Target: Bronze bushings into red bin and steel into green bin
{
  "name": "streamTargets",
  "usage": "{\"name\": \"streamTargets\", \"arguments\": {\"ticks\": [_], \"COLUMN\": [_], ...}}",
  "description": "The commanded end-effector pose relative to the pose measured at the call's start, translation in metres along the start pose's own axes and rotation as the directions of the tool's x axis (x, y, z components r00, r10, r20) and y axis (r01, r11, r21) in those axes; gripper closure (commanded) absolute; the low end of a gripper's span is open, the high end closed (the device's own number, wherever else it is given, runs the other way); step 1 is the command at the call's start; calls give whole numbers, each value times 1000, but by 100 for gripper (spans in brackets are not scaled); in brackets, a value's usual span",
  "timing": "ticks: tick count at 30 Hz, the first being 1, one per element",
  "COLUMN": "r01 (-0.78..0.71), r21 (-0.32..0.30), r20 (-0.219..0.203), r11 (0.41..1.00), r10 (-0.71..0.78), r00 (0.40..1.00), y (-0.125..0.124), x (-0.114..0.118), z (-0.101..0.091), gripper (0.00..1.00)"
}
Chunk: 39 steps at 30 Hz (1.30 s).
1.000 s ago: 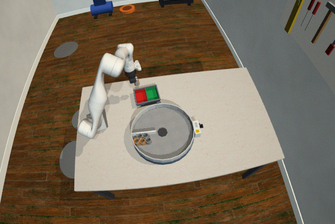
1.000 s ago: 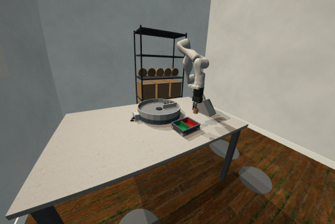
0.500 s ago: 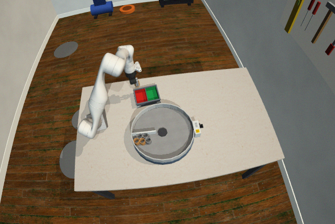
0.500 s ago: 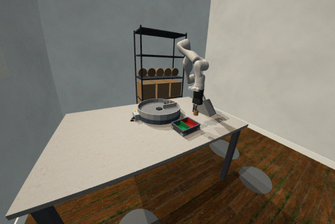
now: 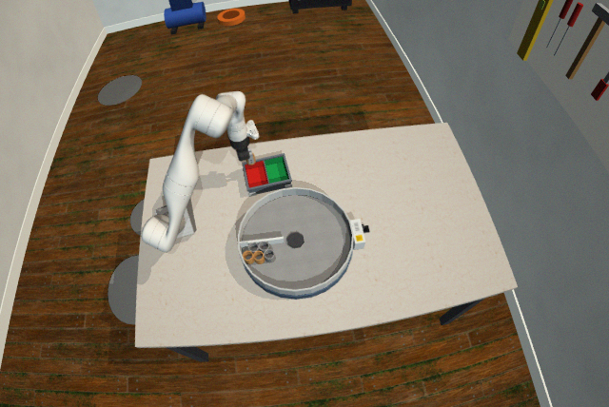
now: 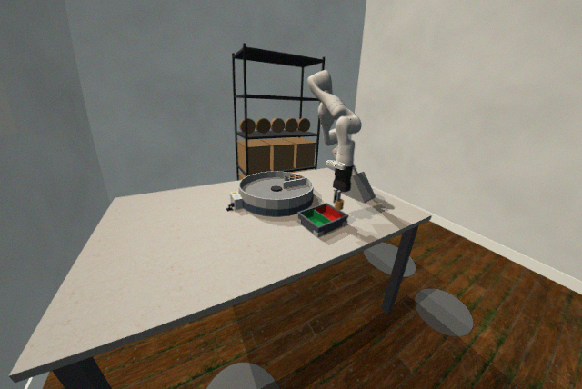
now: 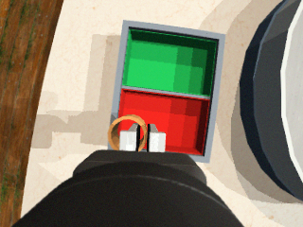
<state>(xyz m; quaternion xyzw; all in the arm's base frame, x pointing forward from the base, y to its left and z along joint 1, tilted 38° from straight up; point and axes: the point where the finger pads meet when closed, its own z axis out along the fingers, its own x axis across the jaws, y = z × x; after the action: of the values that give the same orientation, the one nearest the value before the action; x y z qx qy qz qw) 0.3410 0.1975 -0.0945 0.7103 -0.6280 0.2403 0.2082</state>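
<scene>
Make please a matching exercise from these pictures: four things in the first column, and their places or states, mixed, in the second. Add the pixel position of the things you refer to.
1. Gripper (image 5: pixel 249 160) (image 6: pixel 336 197) (image 7: pixel 143 133)
2. Steel bushings (image 5: pixel 268 256) (image 6: pixel 286 178)
3. Green bin (image 5: pixel 277 168) (image 6: pixel 315 217) (image 7: pixel 156 66)
4. Orange ring (image 5: pixel 222 17)

A. On the floor (image 5: pixel 295 63) (image 6: pixel 306 352) (image 7: pixel 19 71)
B. Shares a dividing wall with the red bin (image 5: pixel 255 174) (image 6: pixel 331 212) (image 7: pixel 177 118)
C. Shut on a bronze bushing (image 5: pixel 253 159) (image 6: pixel 338 204) (image 7: pixel 112 132)
D. On the turntable (image 5: pixel 304 216) (image 6: pixel 258 187) (image 7: pixel 267 85)

Right pairs: 1-C, 2-D, 3-B, 4-A

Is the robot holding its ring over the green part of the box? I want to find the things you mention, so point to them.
No, the bronze bushing (image 7: pixel 113 129) overlaps a corner of the red bin (image 7: pixel 182 123).
</scene>
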Motion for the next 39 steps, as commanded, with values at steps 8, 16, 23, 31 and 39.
{"name": "streamTargets", "arguments": {"ticks": [8, 16, 23, 31, 39], "r01": [-6, -3, -2, -6, -6], "r21": [-1, -3, -4, -1, -1], "r20": [-8, -7, -8, -8, -8], "r11": [1000, 1000, 1000, 1000, 1000], "r10": [6, 3, 2, 6, 6], "r00": [1000, 1000, 1000, 1000, 1000], "y": [-1, 0, 1, -1, -1], "x": [2, 2, 2, 3, 3], "z": [28, 26, 26, 28, 28], "gripper": [100, 100, 100, 100, 100]}}
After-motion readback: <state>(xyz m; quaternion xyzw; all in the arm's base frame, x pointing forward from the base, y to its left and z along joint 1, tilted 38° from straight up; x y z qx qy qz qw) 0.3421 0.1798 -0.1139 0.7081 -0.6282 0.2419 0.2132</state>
